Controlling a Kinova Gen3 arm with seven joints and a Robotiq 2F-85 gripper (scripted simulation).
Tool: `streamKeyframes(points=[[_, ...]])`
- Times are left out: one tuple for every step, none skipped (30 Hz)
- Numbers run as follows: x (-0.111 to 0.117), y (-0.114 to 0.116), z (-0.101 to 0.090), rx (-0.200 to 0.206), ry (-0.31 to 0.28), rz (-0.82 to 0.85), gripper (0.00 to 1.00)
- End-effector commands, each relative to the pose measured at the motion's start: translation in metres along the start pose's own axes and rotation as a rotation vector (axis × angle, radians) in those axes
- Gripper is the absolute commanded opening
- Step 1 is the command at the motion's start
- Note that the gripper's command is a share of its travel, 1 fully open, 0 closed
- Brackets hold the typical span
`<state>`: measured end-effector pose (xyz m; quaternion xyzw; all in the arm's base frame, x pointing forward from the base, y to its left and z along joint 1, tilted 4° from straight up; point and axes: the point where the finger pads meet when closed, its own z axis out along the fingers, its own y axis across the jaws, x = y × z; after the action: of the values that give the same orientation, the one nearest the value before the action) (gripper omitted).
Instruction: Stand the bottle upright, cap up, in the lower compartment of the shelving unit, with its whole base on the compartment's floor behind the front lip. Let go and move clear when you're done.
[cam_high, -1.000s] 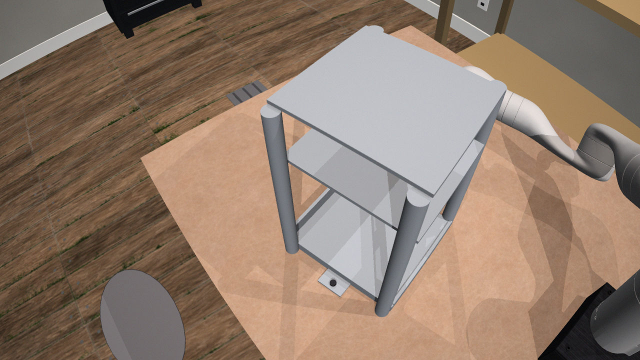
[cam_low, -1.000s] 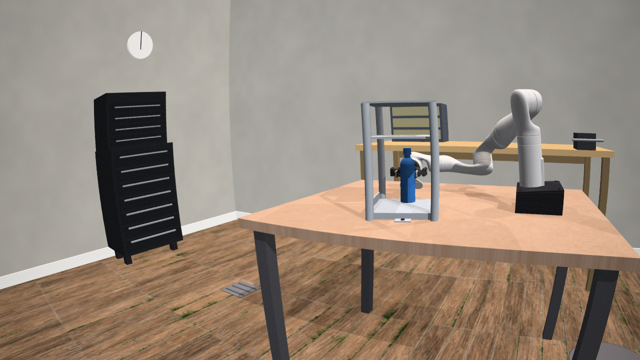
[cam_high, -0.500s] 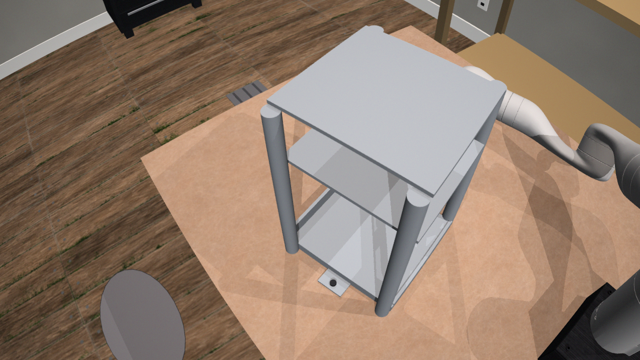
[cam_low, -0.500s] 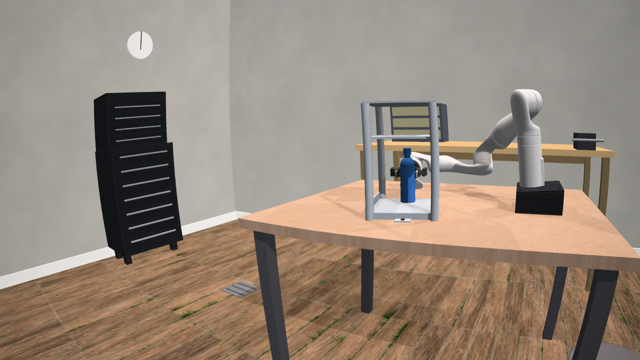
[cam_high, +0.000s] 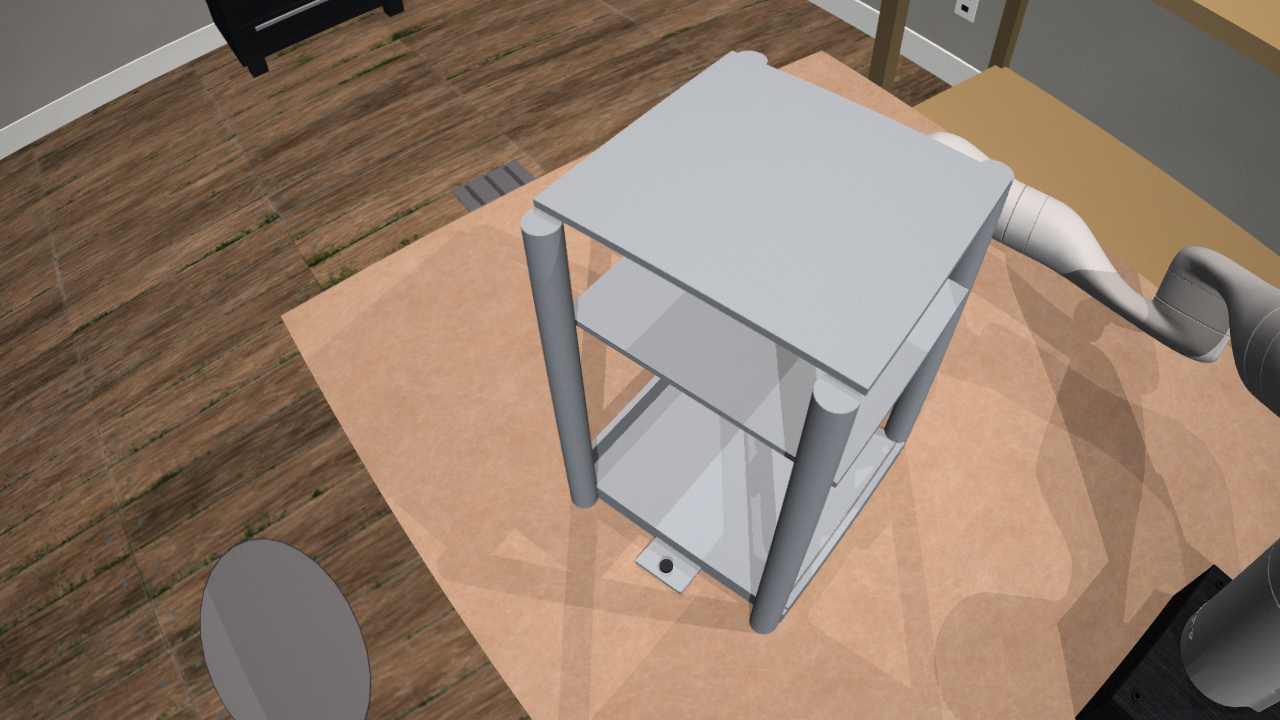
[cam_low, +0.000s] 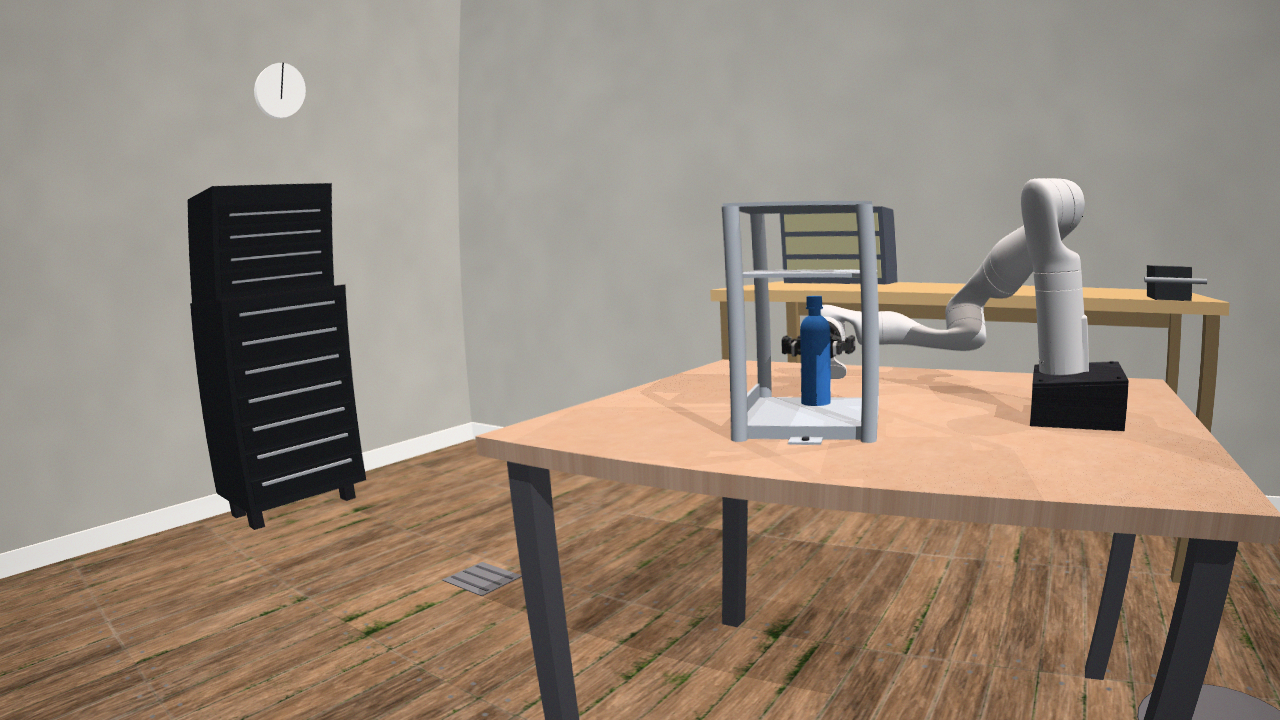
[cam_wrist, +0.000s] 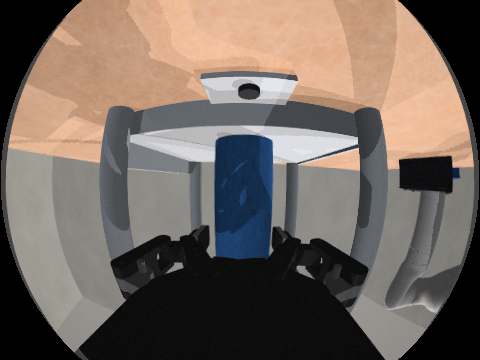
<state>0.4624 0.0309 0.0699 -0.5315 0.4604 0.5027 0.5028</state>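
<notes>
Black jaws, nearest: my gripper stands released, with a gap on each side of the bottle.

1. Blue bottle: upright, cap up, between my parted fingers, in the lower compartment. The top view does not show it.
2. Lip: the base appears just behind it; full contact with the compartment floor cannot be confirmed.
3. Shelving unit: upright around the bottle. Placing and letting go look done; withdrawal remains. I judge that a straight retreat suits, since sideways drift could tip the bottle.

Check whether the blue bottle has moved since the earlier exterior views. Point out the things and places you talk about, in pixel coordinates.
No. The blue bottle (cam_low: 815, 362) (cam_wrist: 244, 195) stands in the same spot between the grey shelving unit's round posts (cam_low: 733, 322) (cam_wrist: 116, 175).
</notes>
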Motion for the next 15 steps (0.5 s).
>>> streamKeyframes(points=[[0.000,0.001,-0.004,-0.003,0.004,-0.011,0.73],[0.000,0.001,-0.005,-0.004,0.004,-0.011,0.73],[0.000,0.001,-0.005,-0.004,0.004,-0.011,0.73],[0.000,0.001,-0.005,-0.004,0.004,-0.011,0.73],[0.000,-0.001,-0.006,0.002,0.004,-0.011,0.73],[0.000,0.001,-0.007,-0.002,0.004,-0.011,0.73],[0.000,0.002,-0.007,-0.005,0.004,-0.011,0.73],[0.000,0.002,-0.008,-0.006,0.004,-0.011,0.73],[0.000,0.001,-0.009,-0.004,0.004,-0.011,0.73],[0.000,0.001,-0.010,-0.003,0.004,-0.011,0.73],[0.000,0.001,-0.011,-0.004,0.004,-0.011,0.73],[0.000,0.001,-0.012,-0.005,0.004,-0.011,0.73],[0.000,0.001,-0.013,-0.005,0.004,-0.011,0.73],[0.000,0.001,-0.013,-0.005,0.004,-0.011,0.73],[0.000,0.001,-0.014,-0.004,0.004,-0.011,0.73]])
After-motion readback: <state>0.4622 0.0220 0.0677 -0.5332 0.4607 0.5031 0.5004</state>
